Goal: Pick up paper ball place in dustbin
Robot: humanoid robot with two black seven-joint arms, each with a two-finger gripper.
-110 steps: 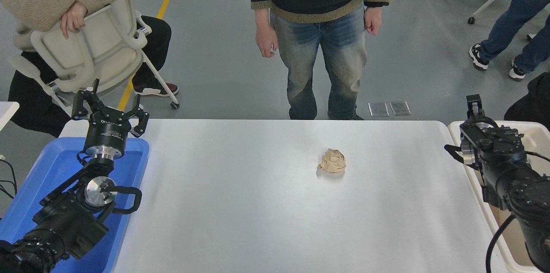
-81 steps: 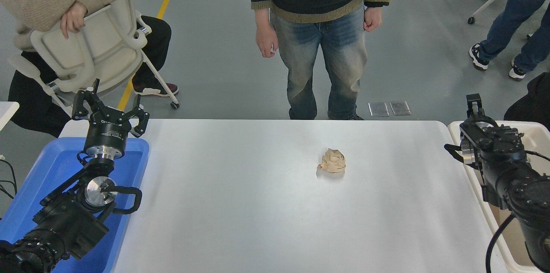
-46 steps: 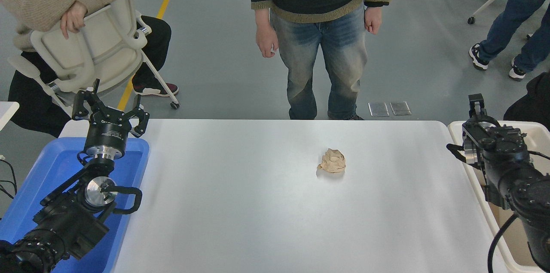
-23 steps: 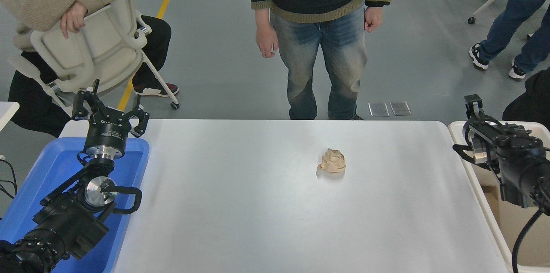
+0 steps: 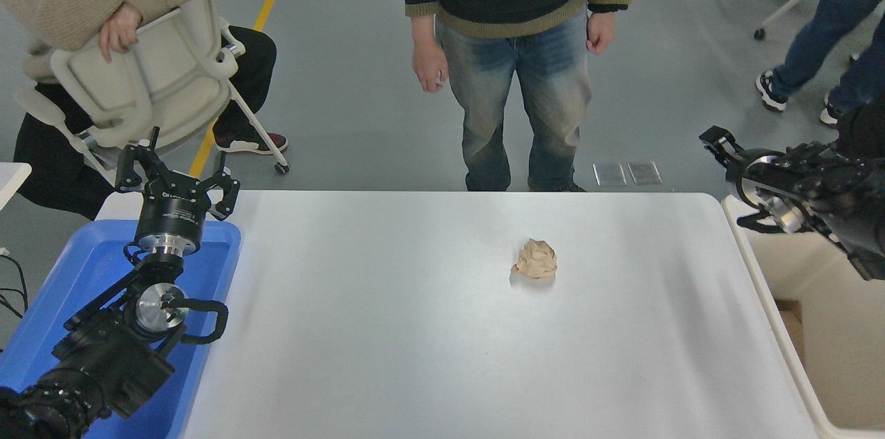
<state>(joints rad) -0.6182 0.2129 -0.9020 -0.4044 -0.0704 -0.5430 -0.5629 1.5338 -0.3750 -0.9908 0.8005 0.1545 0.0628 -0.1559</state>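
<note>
The paper ball (image 5: pixel 535 260), a tan crumpled wad, lies on the white table (image 5: pixel 415 328) right of centre. The dustbin (image 5: pixel 830 356), a cream-white deep bin, stands off the table's right edge. My right gripper (image 5: pixel 724 178) is open and empty. It is raised above the bin's far corner, well to the right of the ball and pointing left. My left gripper (image 5: pixel 178 168) is open and empty, parked at the lower left over the blue tray.
A shallow blue tray (image 5: pixel 76 266) sits at the table's left end under my left arm. A person in jeans (image 5: pixel 518 79) stands at the far edge. Another person sits on a chair (image 5: pixel 152 72) at the far left.
My right arm has lifted a little higher above the dustbin, and its gripper has turned to point left. The paper ball and my left arm have not moved.
</note>
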